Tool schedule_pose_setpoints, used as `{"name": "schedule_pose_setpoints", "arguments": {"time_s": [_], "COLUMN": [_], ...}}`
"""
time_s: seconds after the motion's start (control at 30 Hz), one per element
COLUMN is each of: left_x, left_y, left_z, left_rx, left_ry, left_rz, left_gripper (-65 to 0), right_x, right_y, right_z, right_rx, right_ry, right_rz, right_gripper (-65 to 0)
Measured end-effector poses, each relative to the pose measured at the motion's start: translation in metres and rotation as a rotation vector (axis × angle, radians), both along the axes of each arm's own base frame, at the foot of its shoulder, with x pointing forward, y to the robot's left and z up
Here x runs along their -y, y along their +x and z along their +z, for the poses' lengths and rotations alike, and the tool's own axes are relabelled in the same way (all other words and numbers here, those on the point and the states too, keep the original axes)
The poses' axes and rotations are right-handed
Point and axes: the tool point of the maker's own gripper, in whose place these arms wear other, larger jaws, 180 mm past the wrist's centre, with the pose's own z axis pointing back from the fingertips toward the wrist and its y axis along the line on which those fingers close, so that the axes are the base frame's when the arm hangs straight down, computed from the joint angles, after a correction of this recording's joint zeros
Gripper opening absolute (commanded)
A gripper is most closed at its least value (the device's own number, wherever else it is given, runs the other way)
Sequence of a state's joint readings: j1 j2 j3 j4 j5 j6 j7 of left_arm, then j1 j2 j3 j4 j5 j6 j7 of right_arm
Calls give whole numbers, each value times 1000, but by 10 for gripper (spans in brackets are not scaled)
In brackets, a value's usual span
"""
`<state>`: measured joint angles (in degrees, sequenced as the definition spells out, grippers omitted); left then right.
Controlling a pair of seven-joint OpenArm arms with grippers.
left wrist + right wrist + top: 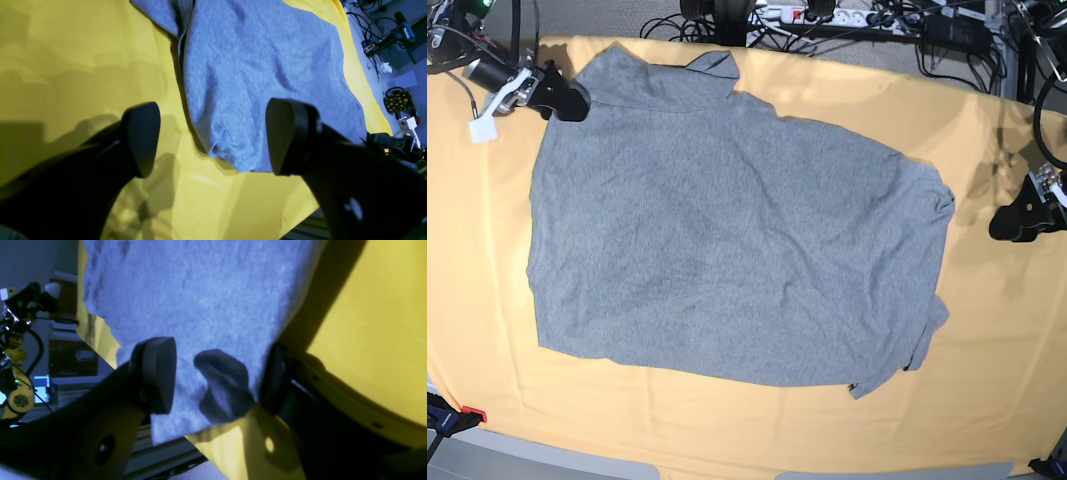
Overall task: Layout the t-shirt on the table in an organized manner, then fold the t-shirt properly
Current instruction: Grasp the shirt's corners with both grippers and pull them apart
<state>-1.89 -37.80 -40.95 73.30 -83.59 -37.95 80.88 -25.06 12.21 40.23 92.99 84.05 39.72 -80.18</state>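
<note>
A: Left wrist view, nearest first: the left gripper (213, 140) has its fingers (141, 138) spread wide over the yellow tabletop (83, 73), with nothing between them. Just past them lies a corner of the grey t-shirt (260, 73).

B: And beyond the edge of the tabletop?

A: Clutter on the floor: a black bag with yellow spots (398, 101), a tangle of cables (367, 23), and a teal cordless drill (395, 33). It has white lettering on its body, too small to read.

B: The other arm?

A: The right gripper (220, 376) sits at the shirt's edge, fingers (160, 373) apart with grey cloth lying between them. Whether they press it I cannot tell.

B: Where does the shirt sit overall?

A: From the base view it is spread nearly flat across the middle of the tabletop, plain side up, one sleeve bunched near the left gripper. A red-handled clamp (452, 415) grips the near edge, and at the far side a white power strip (827, 14) lies among the cables.
</note>
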Motion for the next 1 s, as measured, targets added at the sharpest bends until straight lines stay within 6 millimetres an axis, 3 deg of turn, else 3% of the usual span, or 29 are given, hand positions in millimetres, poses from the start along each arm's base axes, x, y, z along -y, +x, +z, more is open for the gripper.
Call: {"name": "schedule_pose_setpoints", "arguments": {"time_s": [0.07,0.1,0.2,0.23,0.5,0.7,1.0], "left_x": [0,0,0,0,0,5,46], "left_y": [0,0,0,0,0,0,-9], "left_z": [0,0,0,0,0,-4,-39], "left_rx": [0,0,0,0,0,-13,-138], "left_ry": [0,0,0,0,0,0,-2], "left_rz": [0,0,0,0,0,-17,-155], "left_gripper": [-156,-156,-156,-156,-156,-156,-156], "right_x": [0,1,8,11,44,75,113], "right_y": [0,0,3,5,25,24,9], "right_z": [0,0,3,8,71,108,87], "right_rx": [0,0,0,12,191,272,122], "right_ry": [-1,-5,-55,-76,-310,-470,-650], "right_rz": [1,2,31,43,67,-21,-81], "right_gripper": [-287,-341,-597,-650,-650,-650,-650]}}
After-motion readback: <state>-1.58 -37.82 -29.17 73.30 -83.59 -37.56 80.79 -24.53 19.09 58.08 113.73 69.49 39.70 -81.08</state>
